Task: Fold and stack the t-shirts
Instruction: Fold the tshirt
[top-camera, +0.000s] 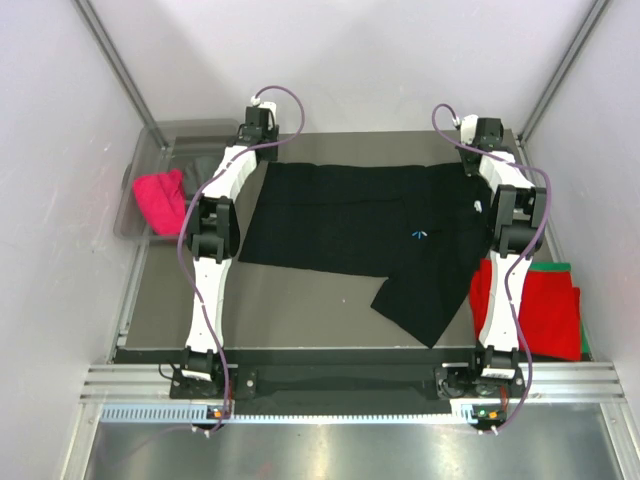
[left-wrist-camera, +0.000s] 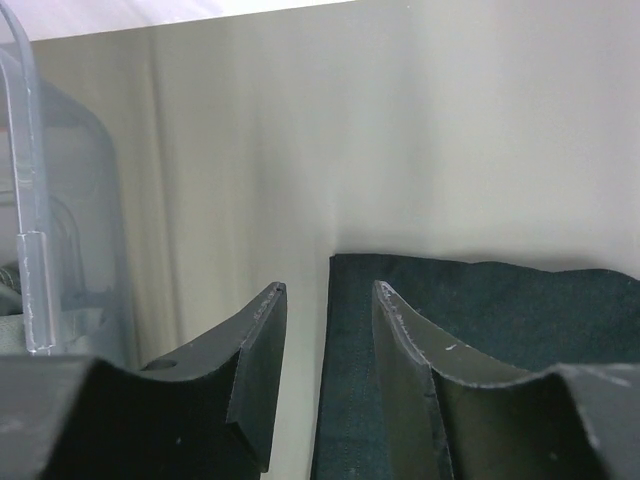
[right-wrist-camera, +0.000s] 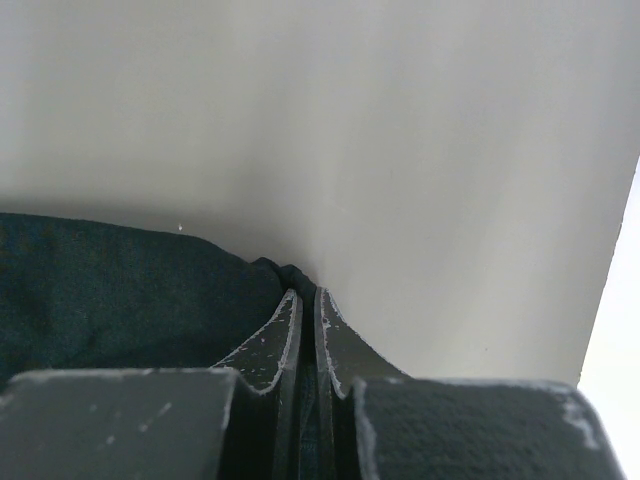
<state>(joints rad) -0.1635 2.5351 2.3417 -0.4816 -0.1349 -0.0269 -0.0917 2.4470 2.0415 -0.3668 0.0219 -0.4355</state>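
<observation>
The large black t-shirt (top-camera: 360, 225) lies spread across the far half of the table, with a tiny blue starburst mark (top-camera: 418, 235). My left gripper (top-camera: 262, 140) is at its far left corner, jaws open, straddling the shirt's edge (left-wrist-camera: 345, 400). My right gripper (top-camera: 470, 135) is at the far right corner, shut on a bunched fold of the black cloth (right-wrist-camera: 290, 275). A red shirt (top-camera: 545, 310) lies folded at the right edge, on a green one (top-camera: 550, 267). A pink shirt (top-camera: 160, 198) hangs over the tub.
The translucent grey plastic tub (top-camera: 150, 150) stands off the table's far left corner and shows in the left wrist view (left-wrist-camera: 40, 250). White walls close in behind and on both sides. The table's front strip (top-camera: 300, 310) is bare on the left.
</observation>
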